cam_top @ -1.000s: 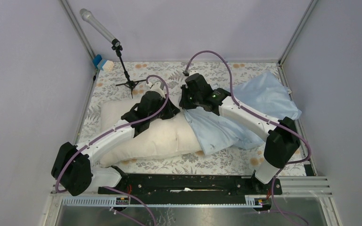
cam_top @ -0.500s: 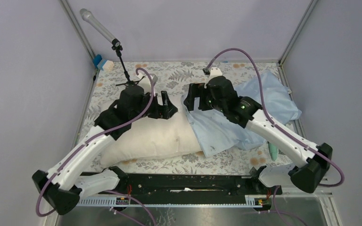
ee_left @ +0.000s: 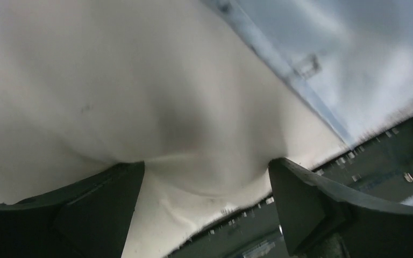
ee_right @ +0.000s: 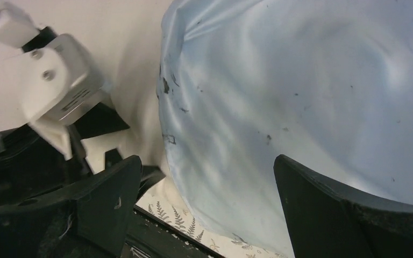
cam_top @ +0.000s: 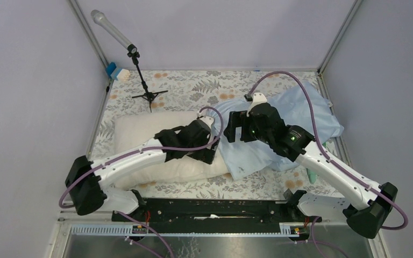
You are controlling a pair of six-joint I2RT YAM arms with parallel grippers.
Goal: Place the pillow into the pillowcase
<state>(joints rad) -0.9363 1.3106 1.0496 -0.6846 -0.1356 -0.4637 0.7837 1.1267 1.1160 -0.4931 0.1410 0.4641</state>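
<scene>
Floral-clothed bench [cam_top: 193, 86] carries the cream pillow [cam_top: 140, 129] at centre left, its right end apparently inside the blue pillowcase [cam_top: 301, 110]. Left hand [ee_left: 204, 165], spread, presses the pillow; right hand [ee_right: 207, 160], spread, hovers over the pillowcase. Pinch the hem [ee_right: 161, 102] and pull it leftward while pinning the pillow.

Cream is meeting pale blue on a leafy cloth.
The pillow [cam_top: 140, 129] is showing plain cream-white and the pillowcase [cam_top: 306, 110] light blue with small dark specks. The tablecloth [cam_top: 193, 86] is carrying grey leaf sprigs and orange blossoms on white up to its far edge. A purple cable [cam_top: 279, 72] is arching over the white-and-black right arm [cam_top: 328, 166].
</scene>
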